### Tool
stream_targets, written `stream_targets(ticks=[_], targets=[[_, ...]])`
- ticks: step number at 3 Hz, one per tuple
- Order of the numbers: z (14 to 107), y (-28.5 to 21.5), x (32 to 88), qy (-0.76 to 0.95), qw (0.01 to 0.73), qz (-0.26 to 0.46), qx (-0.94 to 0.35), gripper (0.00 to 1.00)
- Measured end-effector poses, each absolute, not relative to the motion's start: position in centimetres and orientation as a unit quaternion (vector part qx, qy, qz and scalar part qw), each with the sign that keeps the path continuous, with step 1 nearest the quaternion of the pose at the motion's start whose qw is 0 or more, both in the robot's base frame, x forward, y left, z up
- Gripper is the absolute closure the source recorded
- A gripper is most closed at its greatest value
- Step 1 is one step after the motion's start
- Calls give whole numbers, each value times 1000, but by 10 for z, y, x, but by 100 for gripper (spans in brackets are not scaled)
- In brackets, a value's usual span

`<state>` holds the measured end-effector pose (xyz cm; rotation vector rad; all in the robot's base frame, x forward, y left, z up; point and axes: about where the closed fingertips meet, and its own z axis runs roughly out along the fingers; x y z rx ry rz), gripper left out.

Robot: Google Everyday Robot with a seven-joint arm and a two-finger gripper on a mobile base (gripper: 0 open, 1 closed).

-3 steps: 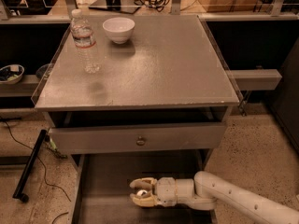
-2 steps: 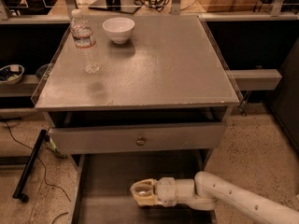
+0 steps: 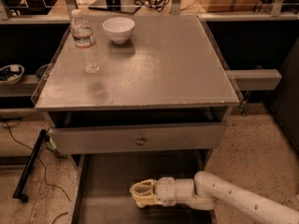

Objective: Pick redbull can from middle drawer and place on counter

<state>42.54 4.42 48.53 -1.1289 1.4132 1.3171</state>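
My gripper point(image 3: 142, 193) is low inside the open middle drawer point(image 3: 110, 174), reaching in from the right on its white arm point(image 3: 233, 199), just above the drawer floor near the front. The redbull can is held in the closed gripper; its end shows between the fingers. The counter point(image 3: 163, 64) is the large grey top above the drawers.
A clear water bottle point(image 3: 85, 42) and a white bowl point(image 3: 118, 29) stand at the counter's back left. The top drawer with a round knob point(image 3: 139, 140) is slightly pulled out above my gripper. A black pole and cables point(image 3: 28, 169) lie on the floor at left.
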Motion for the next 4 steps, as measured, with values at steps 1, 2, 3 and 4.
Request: stream_targets(ticks=[1,2,3,4], targets=[[491,43,426,569,434,535,-449,100],[504,36,433,574,407,583,-407,100],[538,29,453,561,384,638,-362,100],[538,29,453,561,384,638,-362,100]])
